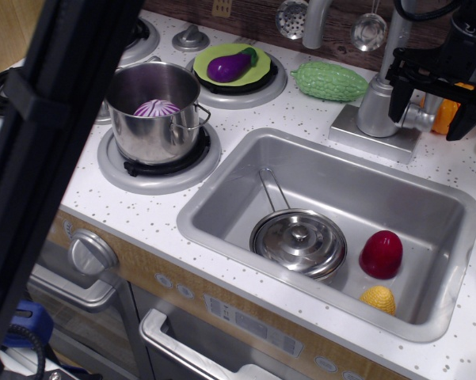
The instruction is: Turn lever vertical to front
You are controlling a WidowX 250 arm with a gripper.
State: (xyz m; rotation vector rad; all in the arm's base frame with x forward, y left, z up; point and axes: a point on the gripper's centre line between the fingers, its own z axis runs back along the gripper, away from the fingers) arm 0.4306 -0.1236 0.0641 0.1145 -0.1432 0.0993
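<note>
The silver faucet column (378, 103) stands on its base plate behind the sink at the right. A stubby round knob of the lever (417, 119) sticks out from the column toward the right. The lever's flat handle is not clear to see behind the gripper. My black gripper (432, 123) hangs from above right at the knob. Its fingers (401, 99) stand apart, one beside the column and one further right. The knob lies between them, near the left finger. The gripper looks open.
The steel sink (222, 214) holds a pan lid (299, 241), a red toy (381, 253) and a yellow toy (378, 299). A green gourd (330, 81), an eggplant on a plate (230, 66) and a pot (154, 111) sit on the counter. An orange item (443, 117) stands behind the gripper. A black bar (39, 158) blocks the left.
</note>
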